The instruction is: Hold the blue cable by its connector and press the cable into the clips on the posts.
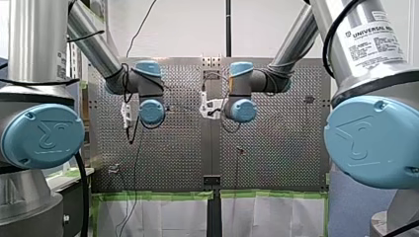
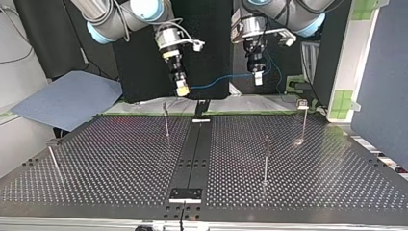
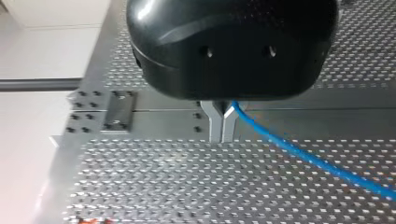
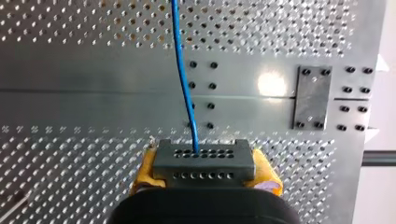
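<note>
The blue cable [image 2: 216, 83] hangs in a shallow sag between both grippers, high above the perforated table [image 2: 120, 159]. My left gripper [image 3: 222, 135], with metal fingers, is shut on the cable [image 3: 308, 158], which trails off to one side of it. My right gripper [image 4: 205, 164], with yellow pads [image 4: 145, 170], is shut on the dark grey connector [image 4: 203, 161]; the cable [image 4: 183, 74] runs straight ahead from it. In the top view my right gripper [image 2: 181, 89] is left of my left gripper [image 2: 258, 77]. Thin posts [image 2: 166, 118] [image 2: 266, 159] [image 2: 303, 120] stand below, apart from the cable.
Another post [image 2: 53, 160] leans near the table's edge at the top view's left, and one [image 2: 183, 216] stands toward the far right corner. A blue sheet [image 2: 67, 98] lies beyond the table at that view's left. A dark centre strip [image 2: 195, 154] divides the table.
</note>
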Robot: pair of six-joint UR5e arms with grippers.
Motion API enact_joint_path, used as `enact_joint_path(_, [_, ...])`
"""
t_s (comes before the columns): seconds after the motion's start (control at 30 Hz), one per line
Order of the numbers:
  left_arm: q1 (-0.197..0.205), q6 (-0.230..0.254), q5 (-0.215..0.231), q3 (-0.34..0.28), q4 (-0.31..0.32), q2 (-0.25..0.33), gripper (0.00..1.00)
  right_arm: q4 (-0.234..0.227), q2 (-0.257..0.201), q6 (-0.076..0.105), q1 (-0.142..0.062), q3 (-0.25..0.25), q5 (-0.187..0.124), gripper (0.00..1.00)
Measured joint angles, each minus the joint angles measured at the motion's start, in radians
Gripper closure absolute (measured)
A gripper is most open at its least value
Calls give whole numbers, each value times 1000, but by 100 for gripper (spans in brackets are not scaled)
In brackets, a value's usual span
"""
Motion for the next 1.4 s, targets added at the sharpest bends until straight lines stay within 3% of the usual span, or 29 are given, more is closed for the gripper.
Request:
enact_joint_path(0.23, [6,-1,-4,52,-68,58,100,62,1,-5,21,-65,6,100])
enact_joint_path(0.53, [36,-2,-5,87,-157,68,100,78,29,-3,35,-109,13,100])
enact_joint_path(0.7, [69,-18,4,99,-175,68,100,103,57,-3,51,-147,25,100])
enact_joint_path(0.93, [136,-29,54,102,-183,68,100,154,69,-1,69,-216,32,100])
enact_joint_path(1.23, [166,-46,63,153,-211,66,100,193,71,3,68,-295,35,100])
enact_joint_path(1.4, [173,-52,72,192,-237,64,100,207,73,14,62,-320,35,100])
